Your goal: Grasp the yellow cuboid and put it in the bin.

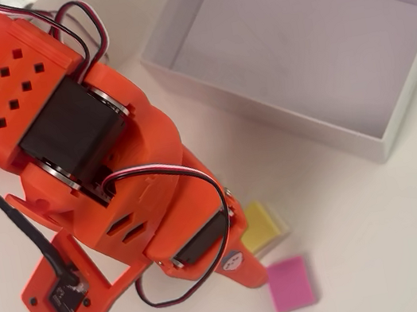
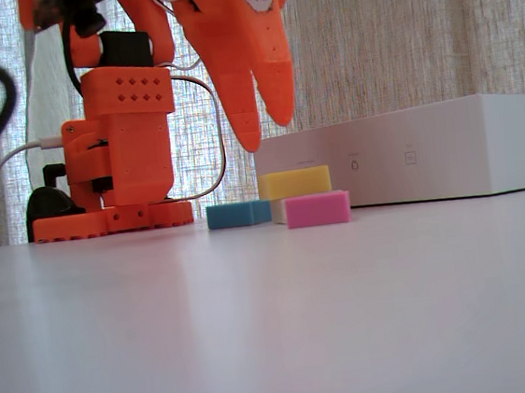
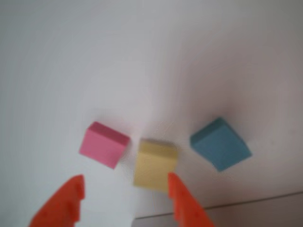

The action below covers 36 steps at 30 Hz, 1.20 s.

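The fingers (image 3: 124, 197) stand apart and empty, hanging above the blocks, clear of the worktop (image 2: 275, 317). In the fixed view the yellow cuboid (image 2: 294, 183) appears to rest on a paler block beneath it, just beside the pink block (image 3: 103, 144), with the blue block (image 3: 220, 143) near on its other side and the bin (image 1: 295, 44) close behind. The likely trouble: coming down, one finger could catch the pink block, or push the yellow cuboid off its perch before closing on it.
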{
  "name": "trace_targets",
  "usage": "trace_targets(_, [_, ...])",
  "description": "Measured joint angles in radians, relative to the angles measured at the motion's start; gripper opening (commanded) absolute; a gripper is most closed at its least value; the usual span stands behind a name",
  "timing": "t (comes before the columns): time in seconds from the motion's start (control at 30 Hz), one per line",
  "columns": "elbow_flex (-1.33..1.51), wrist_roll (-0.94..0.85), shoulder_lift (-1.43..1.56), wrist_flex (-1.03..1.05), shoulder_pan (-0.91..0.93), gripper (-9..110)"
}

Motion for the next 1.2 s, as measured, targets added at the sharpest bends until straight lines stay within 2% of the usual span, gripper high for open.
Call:
trace_targets(0.93, [0.048, 0.006, -0.069, -0.031, -0.051, 22])
trace_targets(1.2, [0.048, 0.006, -0.069, -0.031, -0.066, 18])
